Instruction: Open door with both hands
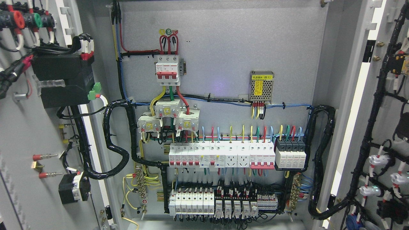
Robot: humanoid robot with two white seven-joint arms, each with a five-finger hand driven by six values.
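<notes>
Both doors of the grey electrical cabinet stand swung wide. The left door (28,143) shows its inner face at the picture's left, carrying black components and wiring. At the far right the right door (388,105) also shows its inner side, with a black cable loom and white connectors. Between them lies the cabinet's back panel (223,48). Neither of my hands nor any arm shows in the head view.
On the back panel sit a red-and-white main breaker (167,70), a perforated power supply (261,85), a row of breakers (220,155) and lower terminal blocks (220,203). Thick black cable bundles (116,143) loop to each door.
</notes>
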